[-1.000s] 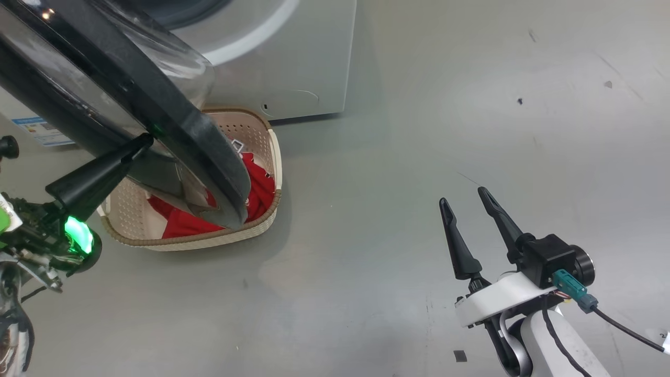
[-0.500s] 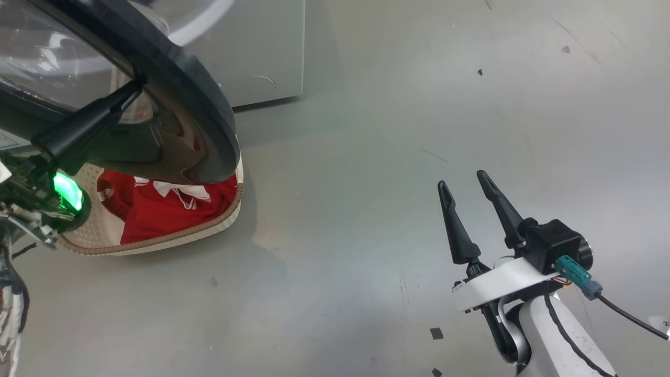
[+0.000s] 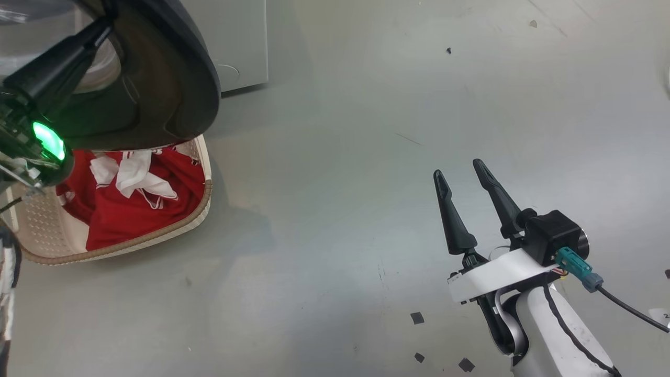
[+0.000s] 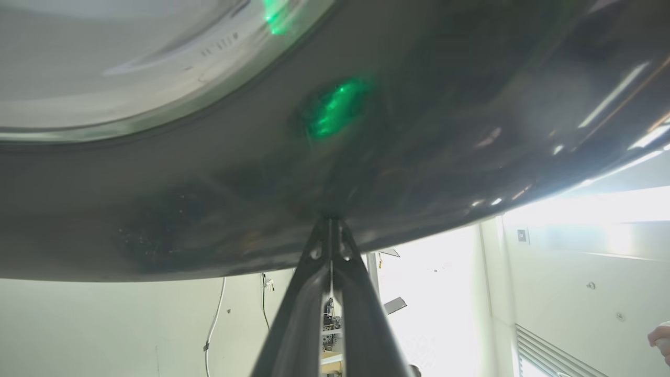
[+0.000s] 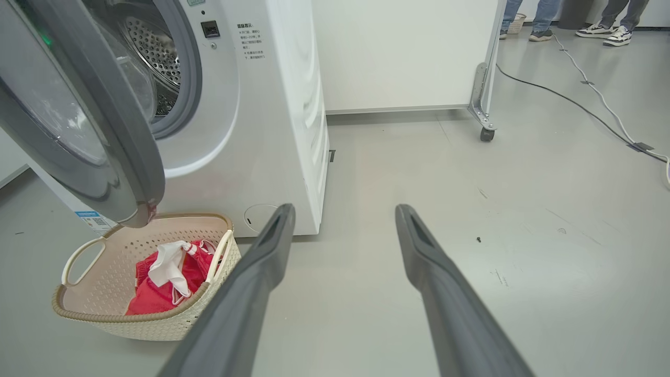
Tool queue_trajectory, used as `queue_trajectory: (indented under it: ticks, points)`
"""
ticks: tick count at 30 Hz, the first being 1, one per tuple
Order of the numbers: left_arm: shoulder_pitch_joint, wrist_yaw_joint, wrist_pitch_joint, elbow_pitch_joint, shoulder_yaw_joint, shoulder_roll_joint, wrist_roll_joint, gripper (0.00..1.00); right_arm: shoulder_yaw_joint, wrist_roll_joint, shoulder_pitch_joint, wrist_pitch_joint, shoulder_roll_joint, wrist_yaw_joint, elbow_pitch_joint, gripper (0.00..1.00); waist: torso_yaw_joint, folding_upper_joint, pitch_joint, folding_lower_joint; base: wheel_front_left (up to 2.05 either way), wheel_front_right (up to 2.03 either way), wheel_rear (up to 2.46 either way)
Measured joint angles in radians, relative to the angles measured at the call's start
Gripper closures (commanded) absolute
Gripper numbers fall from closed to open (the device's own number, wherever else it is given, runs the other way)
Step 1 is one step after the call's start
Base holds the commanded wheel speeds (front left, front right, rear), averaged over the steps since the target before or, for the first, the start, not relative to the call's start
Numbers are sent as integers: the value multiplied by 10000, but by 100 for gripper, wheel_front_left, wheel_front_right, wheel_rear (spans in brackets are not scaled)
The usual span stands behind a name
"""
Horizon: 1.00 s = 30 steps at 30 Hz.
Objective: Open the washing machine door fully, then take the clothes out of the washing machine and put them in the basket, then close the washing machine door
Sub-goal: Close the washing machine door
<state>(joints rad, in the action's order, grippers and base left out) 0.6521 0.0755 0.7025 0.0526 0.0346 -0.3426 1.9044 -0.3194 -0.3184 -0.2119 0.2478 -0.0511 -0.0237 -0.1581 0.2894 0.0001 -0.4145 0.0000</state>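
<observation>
The washing machine door (image 3: 178, 78) hangs partly open at the upper left, its black rim above the basket (image 3: 207, 196). My left gripper (image 3: 104, 27) is shut, its tips pressed against the door's glossy rim (image 4: 419, 131), as the left wrist view shows at my left gripper (image 4: 331, 222). Red clothes (image 3: 131, 214) with a white piece lie in the basket. My right gripper (image 3: 457, 169) stands open and empty over bare floor, far right of the basket. In the right wrist view my right gripper (image 5: 345, 209) points at bare floor, with the washing machine (image 5: 272, 131), the door (image 5: 120, 136), the basket (image 5: 146, 324) and the clothes (image 5: 157, 288) off to the left.
A white partition on a castor (image 5: 487, 133) stands right of the washer. Cables (image 5: 576, 104) run across the floor behind it, and people's feet (image 5: 539, 31) show at the far back. Small dark scraps (image 3: 417, 318) lie on the grey floor near my right arm.
The head camera has turned, sliding the scene left and up. My left gripper has stayed on the door, which now covers less of the basket. The right gripper has barely moved.
</observation>
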Motion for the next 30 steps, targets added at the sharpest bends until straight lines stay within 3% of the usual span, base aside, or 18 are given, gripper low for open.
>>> queue_trajectory:
  ticks: [16,30]
  points:
    - [1488,8,-936,1254,36,359,-696,100,-113,-345,-105,0,21,104,84,0,452,0,-304,0,0,0,0]
    - [1687,-734,-963,2092,56,780,-648,100,15,-313,-145,0,25,192,115,0,210,0,-153,0,0,0,0]
